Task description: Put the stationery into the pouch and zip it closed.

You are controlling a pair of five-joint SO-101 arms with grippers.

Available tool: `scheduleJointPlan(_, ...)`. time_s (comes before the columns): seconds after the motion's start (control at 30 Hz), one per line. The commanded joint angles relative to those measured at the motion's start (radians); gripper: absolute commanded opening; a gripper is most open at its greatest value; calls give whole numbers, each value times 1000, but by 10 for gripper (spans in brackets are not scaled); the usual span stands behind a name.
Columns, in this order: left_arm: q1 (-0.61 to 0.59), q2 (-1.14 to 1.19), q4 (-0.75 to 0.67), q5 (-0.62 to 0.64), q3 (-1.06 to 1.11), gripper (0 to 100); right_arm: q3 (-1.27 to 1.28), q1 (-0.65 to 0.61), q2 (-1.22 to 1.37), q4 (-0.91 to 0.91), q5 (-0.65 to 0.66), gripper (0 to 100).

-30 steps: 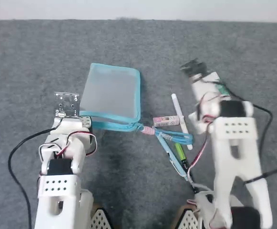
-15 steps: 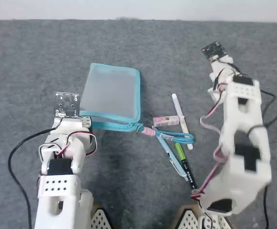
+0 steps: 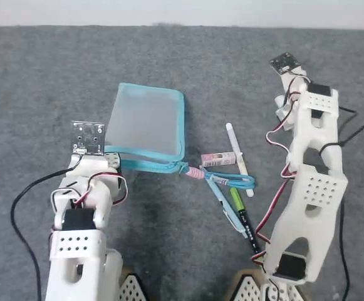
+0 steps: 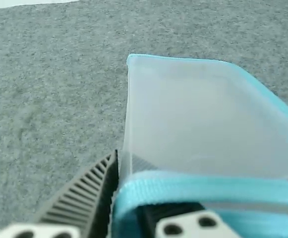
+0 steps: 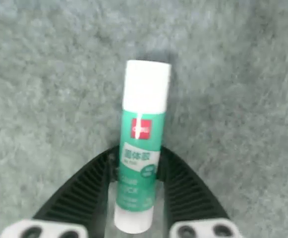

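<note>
right arm [image 3: 310, 188] swung outward, jaws gripping glue stick [image 5: 140, 148]; left jaws pinch pouch [image 4: 203, 114].

Ribbed fingers [image 4: 86, 191] pinch the translucent pouch [image 4: 198, 114] at its blue zip edge

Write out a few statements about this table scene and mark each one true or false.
1. The left gripper is shut on the pouch's zip edge. True.
2. The glue stick lies inside the pouch. False: it sits between the right gripper's fingers, over the mat.
3. The white pen lies on the mat outside the pouch. True.
4. The pouch is packed with pens. False: it looks empty, and the blue pen and green pen lie on the mat beside it.
</note>
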Motion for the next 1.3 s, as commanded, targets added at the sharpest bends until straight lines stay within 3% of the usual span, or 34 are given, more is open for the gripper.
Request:
scheduleJointPlan(0.0,-3,0,-31,12,-22,12,-31,33,-45,97,6,6)
scheduleJointPlan(0.33,-8,0,-32,15,-21,12,-15,39,-318,351,-104,8)
scheduleJointPlan(0.47,-8,5,-29,15,-19,12,77,33,-463,361,-117,8)
scheduleJointPlan(0.63,-3,0,-31,15,-16,12,381,4,-748,275,-161,8)
scheduleJointPlan(0.83,-2,0,-31,14,-16,12,933,-133,-1072,27,-170,8)
scheduleJointPlan(0.97,-2,0,-28,12,-16,12,1051,-134,-1043,-82,-172,7)
scheduleJointPlan(1.27,-3,3,-26,11,-15,12,979,-105,-797,-174,-164,11)
